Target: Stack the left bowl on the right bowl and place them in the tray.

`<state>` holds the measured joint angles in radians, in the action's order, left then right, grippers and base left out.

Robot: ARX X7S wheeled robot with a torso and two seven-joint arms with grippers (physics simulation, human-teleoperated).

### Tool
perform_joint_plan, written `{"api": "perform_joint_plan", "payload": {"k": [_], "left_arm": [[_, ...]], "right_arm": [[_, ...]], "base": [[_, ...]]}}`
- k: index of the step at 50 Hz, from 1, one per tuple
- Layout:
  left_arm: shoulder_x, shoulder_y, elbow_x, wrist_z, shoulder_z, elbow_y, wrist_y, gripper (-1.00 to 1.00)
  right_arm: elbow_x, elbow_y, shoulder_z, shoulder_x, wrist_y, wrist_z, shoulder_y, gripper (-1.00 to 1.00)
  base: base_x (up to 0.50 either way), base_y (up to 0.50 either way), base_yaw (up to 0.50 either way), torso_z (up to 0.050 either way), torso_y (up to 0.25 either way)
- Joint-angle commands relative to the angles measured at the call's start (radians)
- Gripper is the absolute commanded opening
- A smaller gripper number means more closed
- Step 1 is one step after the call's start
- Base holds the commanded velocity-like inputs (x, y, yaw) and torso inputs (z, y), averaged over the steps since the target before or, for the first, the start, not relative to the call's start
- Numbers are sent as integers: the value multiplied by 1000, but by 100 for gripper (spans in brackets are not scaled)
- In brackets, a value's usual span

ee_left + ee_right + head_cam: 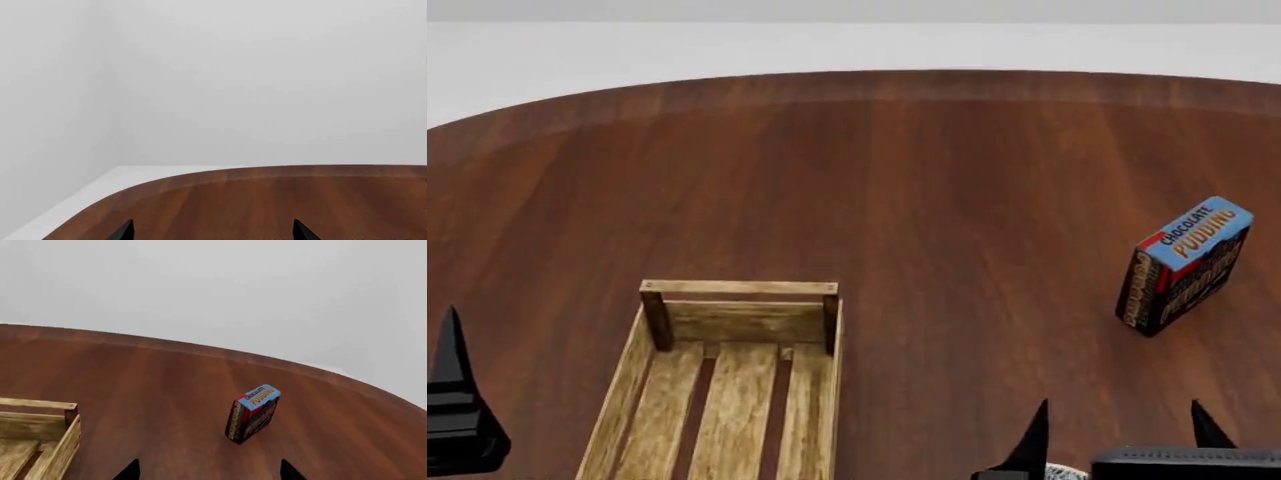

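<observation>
The rim of a white bowl shows at the bottom edge of the head view, by my right gripper. The tray (737, 318), a light-wood crate with a slatted bottom, lies empty at the near left of the brown table; its corner also shows in the right wrist view (47, 426). My left gripper (213, 231) is open and empty over bare table, and one of its fingers (450, 352) shows left of the tray. My right gripper (1121, 428) is open and empty near the front edge, right of the tray; in the right wrist view (210, 471) its tips stand wide apart.
A chocolate pudding box (1181, 265) stands upright at the right, beyond the right gripper, and also shows in the right wrist view (252, 413). The table's curved far edge (868, 75) meets a white floor and wall.
</observation>
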<state>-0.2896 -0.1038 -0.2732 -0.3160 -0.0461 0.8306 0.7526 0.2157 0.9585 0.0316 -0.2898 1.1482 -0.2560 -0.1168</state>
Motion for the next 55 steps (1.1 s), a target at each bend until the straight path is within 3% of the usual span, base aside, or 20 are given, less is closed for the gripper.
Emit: {"api": "perform_joint_plan", "payload": {"k": [1,37,55], "left_arm": [[-3,-6,-3,-5,9,-2,2,100],[-15,11,-10,-18,17,-4,-22,100],[-20,3,-16,-32,25,9,-4,100]], "right_arm": [[29,12,-26,-19,90,15,-20,100],[87,-16,-128,-49,246,23,-23,100],[108,-75,-178,-61,214,42,0,100]], "base": [[0,0,0,0,0],[0,0,0,0,0],[0,0,0,0,0]]}}
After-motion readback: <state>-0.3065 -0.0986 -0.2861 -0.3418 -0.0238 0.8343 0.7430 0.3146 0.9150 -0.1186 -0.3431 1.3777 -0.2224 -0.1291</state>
